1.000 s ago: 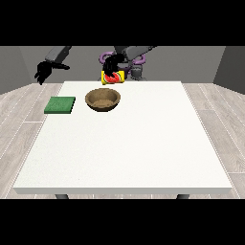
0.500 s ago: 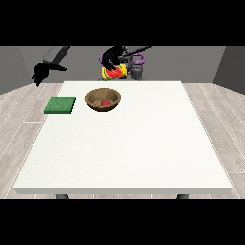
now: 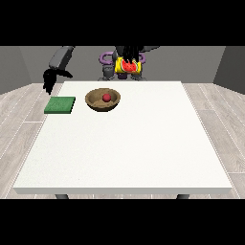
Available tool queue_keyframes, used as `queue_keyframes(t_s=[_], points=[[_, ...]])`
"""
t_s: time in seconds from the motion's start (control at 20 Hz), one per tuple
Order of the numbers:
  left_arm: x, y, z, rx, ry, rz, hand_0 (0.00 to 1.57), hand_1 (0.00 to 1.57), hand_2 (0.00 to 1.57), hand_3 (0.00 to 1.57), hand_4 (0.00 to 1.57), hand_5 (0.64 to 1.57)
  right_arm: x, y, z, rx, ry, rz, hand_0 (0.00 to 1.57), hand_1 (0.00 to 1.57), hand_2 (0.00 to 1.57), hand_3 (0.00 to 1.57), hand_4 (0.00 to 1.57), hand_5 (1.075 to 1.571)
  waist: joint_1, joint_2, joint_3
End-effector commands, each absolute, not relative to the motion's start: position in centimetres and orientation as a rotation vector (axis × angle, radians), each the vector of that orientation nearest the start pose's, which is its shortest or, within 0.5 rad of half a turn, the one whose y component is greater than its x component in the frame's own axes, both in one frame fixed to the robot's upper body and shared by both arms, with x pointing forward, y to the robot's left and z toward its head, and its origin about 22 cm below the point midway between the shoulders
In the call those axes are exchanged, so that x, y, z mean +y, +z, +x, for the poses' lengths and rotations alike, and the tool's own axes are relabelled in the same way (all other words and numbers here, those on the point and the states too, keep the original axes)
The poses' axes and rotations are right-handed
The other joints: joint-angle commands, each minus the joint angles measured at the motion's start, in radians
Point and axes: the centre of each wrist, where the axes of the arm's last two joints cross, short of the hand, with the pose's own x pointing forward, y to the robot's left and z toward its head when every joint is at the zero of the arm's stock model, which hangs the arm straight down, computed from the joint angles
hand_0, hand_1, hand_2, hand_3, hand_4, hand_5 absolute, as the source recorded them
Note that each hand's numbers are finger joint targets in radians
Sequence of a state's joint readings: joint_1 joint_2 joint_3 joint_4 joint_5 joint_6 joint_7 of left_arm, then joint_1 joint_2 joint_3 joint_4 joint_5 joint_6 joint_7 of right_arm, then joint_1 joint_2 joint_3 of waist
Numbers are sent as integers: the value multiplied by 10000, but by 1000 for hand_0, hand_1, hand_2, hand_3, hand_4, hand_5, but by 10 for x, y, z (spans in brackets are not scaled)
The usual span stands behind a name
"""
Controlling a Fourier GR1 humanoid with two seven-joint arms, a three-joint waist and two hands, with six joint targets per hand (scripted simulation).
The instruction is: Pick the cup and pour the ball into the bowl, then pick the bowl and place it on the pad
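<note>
black against the grey wall, the hand at the view's left [image 3: 49, 79] hangs off the table's far-left corner, above and behind the green pad [image 3: 60, 105]; its fingers point downward and look relaxed, holding nothing, though they are small enough that this is only a fair reading. green pad lies flat on the white table [image 3: 124, 153] near the left edge. just right of it, apart by a narrow strip of table, sits the wooden bowl [image 3: 95, 103], upright, with the red ball [image 3: 106, 97] resting inside, a little right of the bowl's middle. further right and behind the table's far edge, the hand at the view's right [image 3: 129, 53] is raised in front of the robot's torso, dark fingers wrapped over the yellow cup [image 3: 127, 67], which is lifted clear of the table; a red patch shows on the cup's side. whether the cup is tilted or upright cannot be told.
</note>
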State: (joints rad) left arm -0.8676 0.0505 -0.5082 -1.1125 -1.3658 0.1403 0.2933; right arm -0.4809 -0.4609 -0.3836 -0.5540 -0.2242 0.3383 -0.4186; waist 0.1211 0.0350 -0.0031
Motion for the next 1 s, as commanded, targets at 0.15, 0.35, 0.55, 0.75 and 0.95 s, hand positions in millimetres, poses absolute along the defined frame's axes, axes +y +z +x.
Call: queue_keyframes(t_s=[0.15, 0.35, 0.55, 0.75, 0.95], points=[[105, 111, 367, 31924, 15980, -16381, 859, 859, 1571, 1555, 925, 1555, -416, -14, 324, -16346, -2364, -782, 0, 0, 0, 0, 411, 1556, 791, 808, -12], [121, 107, 367, 36538, 12450, -13192, 1177, 1177, 1400, 1125, 775, 1537, -394, -22, 330, -16767, -2602, -385, 0, 0, 0, 0, 256, 1565, 754, 1544, -27], [128, 119, 376, 39278, 8924, -9517, 782, 782, 704, 94, 861, 1531, -370, -11, 349, -17269, -2227, 302, 0, 0, 0, 0, 385, 1569, 192, 2423, -17], [144, 94, 372, 40862, 6664, -6814, 0, 0, 0, 0, 400, 1548, -351, -3, 361, -17223, -1864, 736, 0, 0, 0, 0, 421, 1566, -119, 2670, 6], [160, 56, 374, 42084, 5590, -6880, 0, 0, 0, 0, 0, 1516, -308, -10, 367, -16547, -802, 1119, 0, 0, 0, 0, 235, 1549, -1032, 2078, 22]])
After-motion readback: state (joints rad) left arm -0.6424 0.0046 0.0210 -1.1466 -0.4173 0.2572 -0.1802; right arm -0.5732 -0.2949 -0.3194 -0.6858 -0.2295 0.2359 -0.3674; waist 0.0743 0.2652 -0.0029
